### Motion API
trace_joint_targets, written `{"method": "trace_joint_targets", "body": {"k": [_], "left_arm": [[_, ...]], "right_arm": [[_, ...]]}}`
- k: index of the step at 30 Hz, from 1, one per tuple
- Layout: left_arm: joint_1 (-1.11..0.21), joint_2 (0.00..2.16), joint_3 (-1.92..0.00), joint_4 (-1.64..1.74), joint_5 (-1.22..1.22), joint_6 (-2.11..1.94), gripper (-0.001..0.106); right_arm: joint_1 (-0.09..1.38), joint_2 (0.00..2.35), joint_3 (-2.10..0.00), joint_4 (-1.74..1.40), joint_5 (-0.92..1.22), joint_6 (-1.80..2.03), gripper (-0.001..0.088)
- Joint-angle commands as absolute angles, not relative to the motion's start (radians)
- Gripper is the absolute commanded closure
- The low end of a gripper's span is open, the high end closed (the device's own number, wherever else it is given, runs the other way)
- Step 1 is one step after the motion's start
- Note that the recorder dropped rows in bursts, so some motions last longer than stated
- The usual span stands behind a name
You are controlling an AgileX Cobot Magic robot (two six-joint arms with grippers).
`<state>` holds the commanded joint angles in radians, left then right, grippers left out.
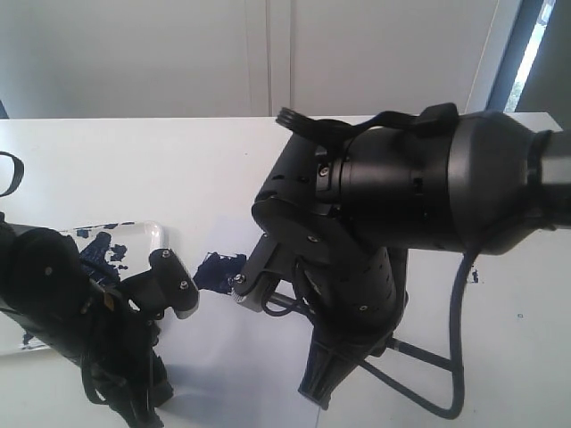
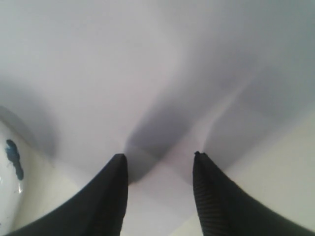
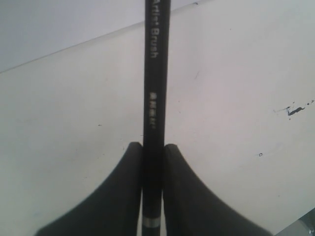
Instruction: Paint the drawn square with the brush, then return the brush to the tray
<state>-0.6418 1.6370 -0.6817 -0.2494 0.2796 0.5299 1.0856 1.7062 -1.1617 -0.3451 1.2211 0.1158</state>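
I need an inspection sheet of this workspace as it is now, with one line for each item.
Surface: white table with a paper sheet on it.
Job's things: drawn square, blotchy navy inside; tray, smeared with navy paint; brush, handle between the right fingers.
Clutter: a few dark specks on the table.
Grippers: left gripper open, empty; right gripper shut on the brush.
Cables: black cable looping below the right arm.
Surroundings: white wall; window strip.
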Motion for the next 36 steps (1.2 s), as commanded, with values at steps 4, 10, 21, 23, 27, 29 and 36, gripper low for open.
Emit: {"method": "trace_joint_targets", "body": {"k": [4,10,21,23,27,29,36], "left_arm": [[-0.642,1.637,-0.682,-0.249,0.280,0.530,0.057],[-0.642,1.637,-0.682,-0.249,0.280,0.530,0.057],[-0.642,1.637,-0.688,-0.249,0.280,0.526,0.057],[-0.642,1.637,-0.688,-0.249,0.277,0.521,0.057],[-0.642,1.637,-0.688,-0.249,0.257,0.511,0.057],[-0.642,1.637,-0.688,-0.249,0.253,0.509,0.057],[-0.642,1.637,-0.688,-0.249,0.253,0.507,0.057]], "right_arm": [[1.086,1.702,-1.162,-0.347,1.221,0.142,0.0868],[1.086,1.653,-1.162,-0.355,1.221,0.161,0.0868],[1.086,1.632,-1.160,-0.292,1.221,0.142,0.0868],[1.086,1.632,-1.151,-0.292,1.221,0.142,0.0868],[1.086,1.632,-1.105,-0.316,1.221,0.142,0.0868],[1.086,1.632,-1.091,-0.322,1.221,0.144,0.0868],[1.086,1.632,-1.085,-0.313,1.221,0.160,0.0868]]}}
